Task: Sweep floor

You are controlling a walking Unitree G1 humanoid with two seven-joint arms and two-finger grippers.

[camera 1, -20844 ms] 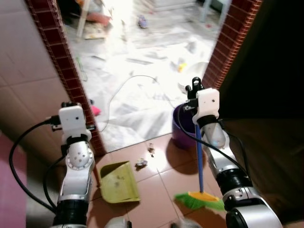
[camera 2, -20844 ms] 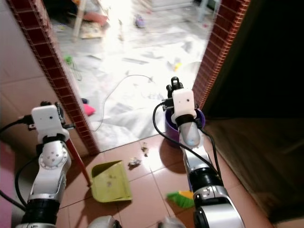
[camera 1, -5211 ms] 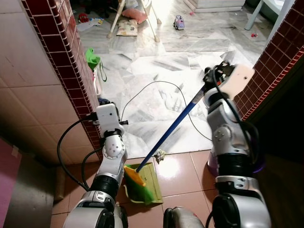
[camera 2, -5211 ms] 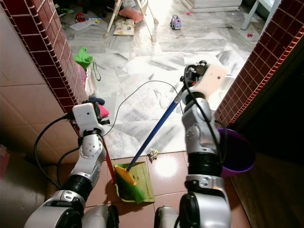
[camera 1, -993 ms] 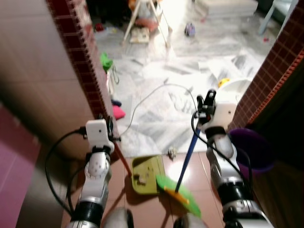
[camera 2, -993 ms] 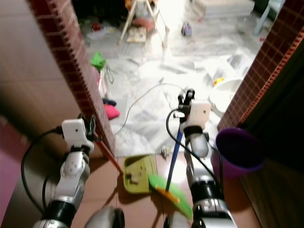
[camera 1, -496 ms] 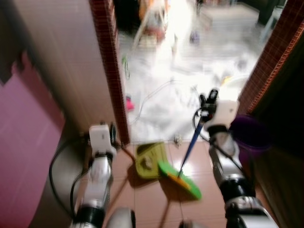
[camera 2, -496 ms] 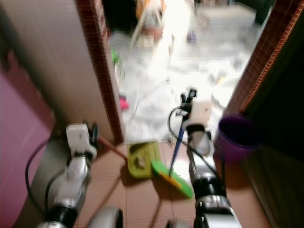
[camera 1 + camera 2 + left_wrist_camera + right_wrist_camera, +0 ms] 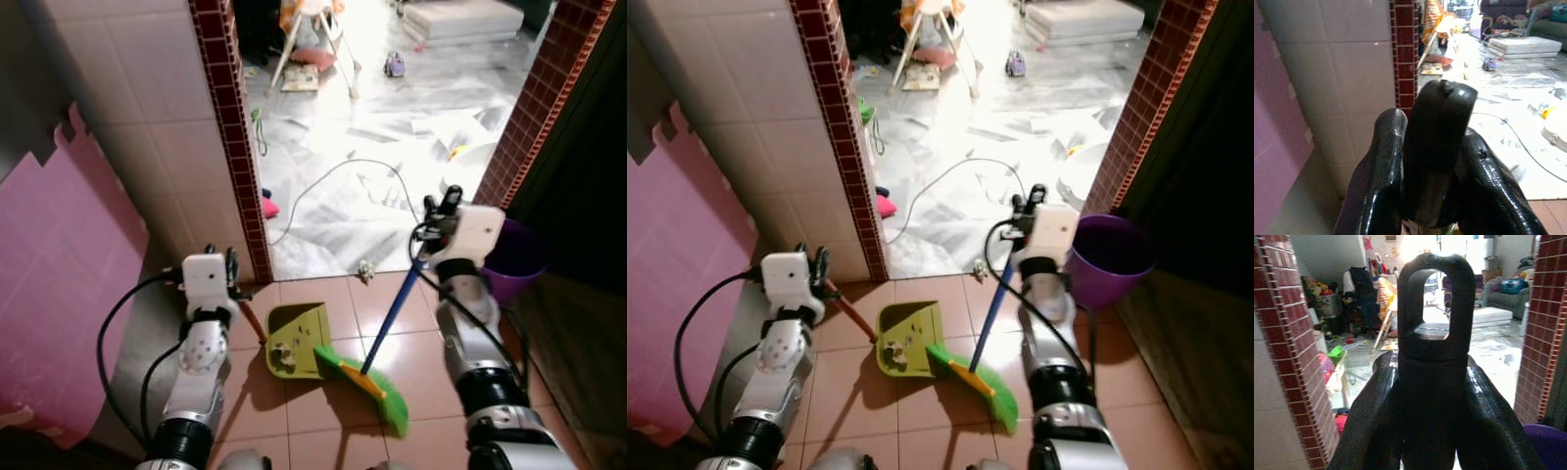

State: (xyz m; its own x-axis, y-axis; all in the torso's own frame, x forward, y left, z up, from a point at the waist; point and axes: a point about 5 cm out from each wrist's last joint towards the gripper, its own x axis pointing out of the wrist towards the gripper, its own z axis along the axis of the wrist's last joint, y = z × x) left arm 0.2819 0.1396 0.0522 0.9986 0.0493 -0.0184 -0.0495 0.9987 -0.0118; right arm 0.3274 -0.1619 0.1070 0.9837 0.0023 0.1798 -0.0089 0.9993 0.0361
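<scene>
Though no writing legible, broom (image 9: 377, 350) beside dustpan (image 9: 292, 339).

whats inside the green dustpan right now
The dustpan holds a few small bits of debris near its middle and back. The broom head covers its front right corner, so anything there is hidden.

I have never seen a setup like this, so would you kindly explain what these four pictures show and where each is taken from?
This is a humanoid robot sweeping a tiled floor. Two pictures come from cameras in its head, looking down at its silver arms. The other two come from its wrists, looking along each end effector. The right end effector is shut on the blue broom, whose green bristles rest beside the dustpan. The left end effector grips the dustpan's red handle. Scraps lie in the pan, another piece of litter sits at the doorway, and a purple bucket stands to the right.
</scene>
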